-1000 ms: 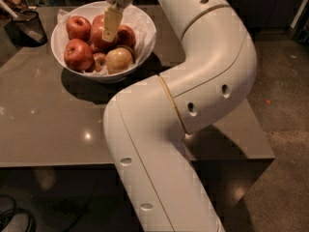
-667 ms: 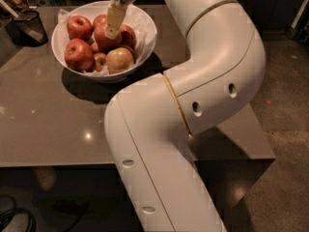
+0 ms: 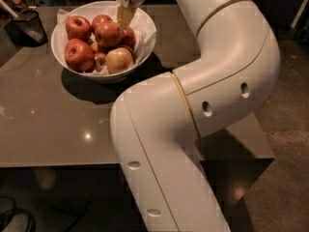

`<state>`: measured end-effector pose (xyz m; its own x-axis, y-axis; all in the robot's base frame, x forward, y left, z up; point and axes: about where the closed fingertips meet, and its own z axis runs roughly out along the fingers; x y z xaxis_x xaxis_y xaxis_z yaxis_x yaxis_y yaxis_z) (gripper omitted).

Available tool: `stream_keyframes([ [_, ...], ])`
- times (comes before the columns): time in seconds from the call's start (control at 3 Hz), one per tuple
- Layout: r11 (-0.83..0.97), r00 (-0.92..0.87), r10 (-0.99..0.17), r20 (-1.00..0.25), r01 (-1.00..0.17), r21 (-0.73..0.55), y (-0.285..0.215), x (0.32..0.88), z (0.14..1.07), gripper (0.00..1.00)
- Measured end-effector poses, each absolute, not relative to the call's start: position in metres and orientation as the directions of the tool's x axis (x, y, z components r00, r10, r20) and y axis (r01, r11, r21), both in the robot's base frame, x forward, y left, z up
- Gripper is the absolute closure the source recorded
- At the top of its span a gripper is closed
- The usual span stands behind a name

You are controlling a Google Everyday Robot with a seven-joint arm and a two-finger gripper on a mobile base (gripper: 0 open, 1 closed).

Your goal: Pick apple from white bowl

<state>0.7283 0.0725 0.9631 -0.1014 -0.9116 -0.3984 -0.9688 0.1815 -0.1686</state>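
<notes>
While the big white arm [image 3: 193, 129] bends across the foreground, its tool [image 3: 125, 18] hangs at the top edge of the view. It points almost straight down into the white bowl [image 3: 145, 47]. The tool's long axis runs close to vertical, and its pale yellow tip sits over the far right part of the fruit heap. The tip is just beside the topmost red apple [image 3: 108, 34] and is either touching it or very nearly so. Whether the tool is spread, pressed together or pinching anything, I cannot tell.

The white bowl stands upright on the bench [image 3: 43, 124], toward the far left part of it, with its mouth facing up. It is round, so it has no long axis. Crumpled white paper [image 3: 62, 16] shows along its rim. Several apples are piled inside it:
- two red ones at the far left [image 3: 78, 27]
- another red one at the near left [image 3: 79, 54]
- a yellow-blushed apple [image 3: 119, 59] at the near side, resting against the wall

The apples are close to round, and which way their stems point cannot be made out.

A black mesh cup [image 3: 29, 27] stands near the bench's far left corner, apart from the bowl.
</notes>
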Motion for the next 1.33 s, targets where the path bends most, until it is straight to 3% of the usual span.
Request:
stream_keyframes([
  [1.0, 0.182, -0.101, -0.912, -0.398, -0.969, -0.169, 0.0726, 0.7284, 0.9631, 0.18],
  [1.33, 0.182, -0.101, -0.912, -0.398, -0.969, -0.169, 0.0726, 0.7284, 0.9631, 0.00],
])
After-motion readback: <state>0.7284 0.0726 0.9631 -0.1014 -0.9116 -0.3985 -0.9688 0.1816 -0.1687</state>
